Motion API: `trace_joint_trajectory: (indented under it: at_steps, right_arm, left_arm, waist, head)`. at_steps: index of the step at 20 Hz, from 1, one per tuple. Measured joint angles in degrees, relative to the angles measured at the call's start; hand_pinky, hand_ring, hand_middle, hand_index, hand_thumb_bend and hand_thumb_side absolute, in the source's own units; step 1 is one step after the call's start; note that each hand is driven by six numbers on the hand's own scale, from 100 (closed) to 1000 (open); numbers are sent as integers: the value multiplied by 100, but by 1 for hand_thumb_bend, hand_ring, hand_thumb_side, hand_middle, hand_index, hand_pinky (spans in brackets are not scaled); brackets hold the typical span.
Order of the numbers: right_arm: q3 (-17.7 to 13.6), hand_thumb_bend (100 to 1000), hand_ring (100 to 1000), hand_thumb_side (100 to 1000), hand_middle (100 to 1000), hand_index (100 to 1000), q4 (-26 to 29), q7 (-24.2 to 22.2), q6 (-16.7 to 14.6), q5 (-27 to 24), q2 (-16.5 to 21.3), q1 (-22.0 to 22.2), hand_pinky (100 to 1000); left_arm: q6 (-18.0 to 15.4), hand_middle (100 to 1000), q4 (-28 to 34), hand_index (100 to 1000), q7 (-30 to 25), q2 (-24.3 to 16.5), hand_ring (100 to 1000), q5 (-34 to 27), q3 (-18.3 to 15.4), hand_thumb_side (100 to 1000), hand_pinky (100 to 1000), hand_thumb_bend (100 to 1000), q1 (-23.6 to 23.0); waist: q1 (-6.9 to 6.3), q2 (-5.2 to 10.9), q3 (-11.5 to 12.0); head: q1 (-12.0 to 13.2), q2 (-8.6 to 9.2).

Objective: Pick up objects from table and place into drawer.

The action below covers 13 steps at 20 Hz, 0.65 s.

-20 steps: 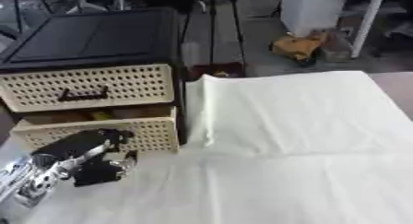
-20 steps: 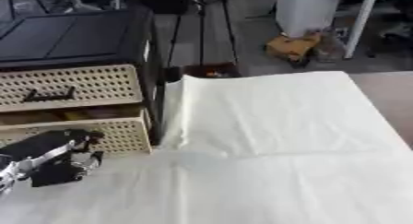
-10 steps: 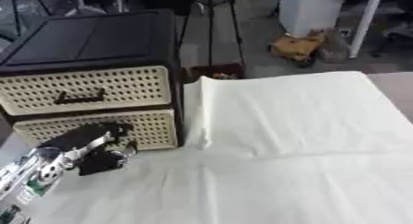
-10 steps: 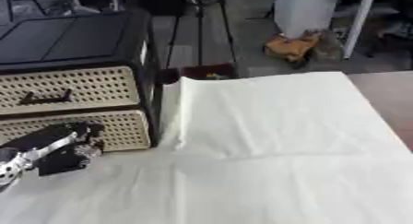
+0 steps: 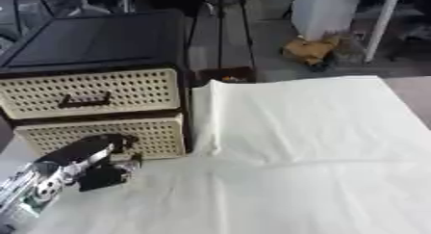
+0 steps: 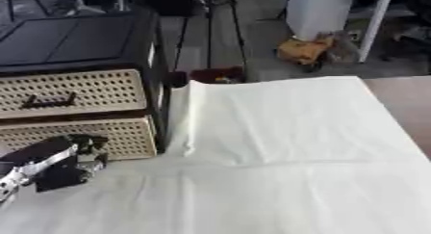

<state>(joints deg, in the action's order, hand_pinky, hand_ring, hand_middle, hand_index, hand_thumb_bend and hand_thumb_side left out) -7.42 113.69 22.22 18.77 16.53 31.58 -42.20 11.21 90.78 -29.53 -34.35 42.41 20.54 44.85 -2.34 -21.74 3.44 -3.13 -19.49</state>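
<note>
A black two-drawer cabinet with cream perforated drawer fronts [image 5: 93, 84] stands at the far left corner of the table, on the left part of a cream cloth [image 5: 303, 151] that covers the table except for a brown part at the right. The upper drawer [image 5: 88, 92] sits flush, with a dark handle at its middle. The lower drawer [image 5: 105, 136] also looks pushed in, its front level with the cabinet frame.

The robot's left hand [image 5: 88, 161], black with silver parts, comes in from the lower left corner and rests at the near left part of the cloth, right in front of the lower drawer's front. Its fingers [image 6: 80, 149] appear curled, their tips at or just touching the perforated face, though the view is too blurred to tell whether they hold anything. No loose object can be made out on the cloth. The right hand shows in neither view.
</note>
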Motion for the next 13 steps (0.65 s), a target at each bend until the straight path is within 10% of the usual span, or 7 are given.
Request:
trace_joint_trajectory:
  at_steps: [8, 13]
  right_arm:
    - [-5, 100, 495, 868, 446, 621, 0, 10, 8, 0, -7, 39, 421]
    - [-38, 100, 498, 868, 447, 621, 0, 39, 15, 0, -7, 56, 422]
  left_arm:
    - [-32, 985, 1049, 1000, -327, -216, 772, 600, -123, 1000, 474, 100, -203]
    - [93, 778, 1944, 956, -356, -267, 564, 475, -412, 1000, 215, 100, -310]
  waist:
    - [39, 47, 9]
    - [67, 60, 62]
  head:
    - [-8, 0]
    - [-30, -1]
